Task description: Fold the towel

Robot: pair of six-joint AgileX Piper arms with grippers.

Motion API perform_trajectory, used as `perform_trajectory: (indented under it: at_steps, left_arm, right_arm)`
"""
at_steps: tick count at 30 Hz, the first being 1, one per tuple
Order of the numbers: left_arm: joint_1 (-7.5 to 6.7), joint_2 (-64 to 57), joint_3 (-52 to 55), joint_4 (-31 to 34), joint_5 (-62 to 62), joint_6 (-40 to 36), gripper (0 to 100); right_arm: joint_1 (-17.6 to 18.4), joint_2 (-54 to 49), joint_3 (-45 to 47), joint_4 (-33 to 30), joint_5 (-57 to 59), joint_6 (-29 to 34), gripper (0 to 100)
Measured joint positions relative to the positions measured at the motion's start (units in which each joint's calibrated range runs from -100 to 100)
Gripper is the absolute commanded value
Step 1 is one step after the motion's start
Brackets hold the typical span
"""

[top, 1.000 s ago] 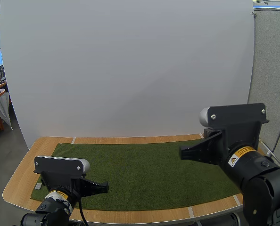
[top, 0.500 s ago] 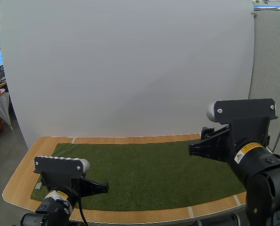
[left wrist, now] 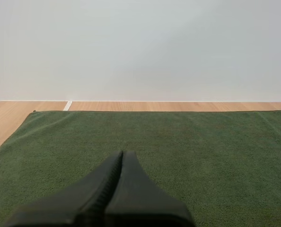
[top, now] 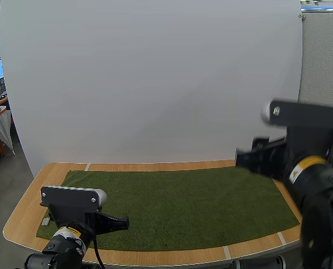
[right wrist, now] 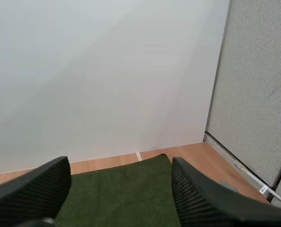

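1. Dark green terry towel (top: 183, 196) lies flat and unfolded on the light wooden table (top: 21, 216). It covers most of the top, and bare wood shows along the far edge, the left end and the near edge.
2. Small pale tag (top: 45, 221) sits at the towel's near-left corner.
3. Left gripper (top: 121, 222) is low over the towel's near-left part, pointing across the towel toward its far edge. It doesn't touch the fabric.
4. Left wrist view: the left gripper's black fingers (left wrist: 131, 184) are pressed together into one dark wedge with nothing between them. Flat towel lies under and ahead of them, and a wood strip runs along the towel's far edge.
5. Right gripper (top: 242, 158) is up in the air over the towel's far-right end, well clear of the fabric and well apart from the left gripper.
6. Right wrist view: the right gripper's ribbed black fingers (right wrist: 31, 184) are spread wide and hold nothing. The towel's far-right corner shows through the gap between them, with bare wood just beyond it.
7. Plain white backdrop panel (top: 155, 84) stands behind the table. A grey fabric partition (right wrist: 259, 94) stands at the table's right end, beside that towel corner.
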Motion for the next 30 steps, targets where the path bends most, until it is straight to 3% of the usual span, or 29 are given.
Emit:
perform_trajectory:
  at_steps: [12,22,26,30]
  left_arm:
    - [0.00,0.00,0.00,0.11,-0.14,0.00,0]
    - [0.00,0.00,0.00,0.11,-0.14,0.00,0]
    - [0.00,0.00,0.00,0.11,-0.52,0.00,0]
    - [0.00,0.00,0.00,0.11,-0.70,0.00,0]
  right_arm:
    - [0.00,29.12,-21.60,-0.24,6.14,2.09,100]
    - [-0.03,47.57,-27.96,-1.00,3.32,1.86,100]
    - [-1.28,54.12,-28.11,-0.80,-3.02,-1.32,100]
    - [-5.31,61.81,-29.39,6.80,-8.78,-10.03,100]
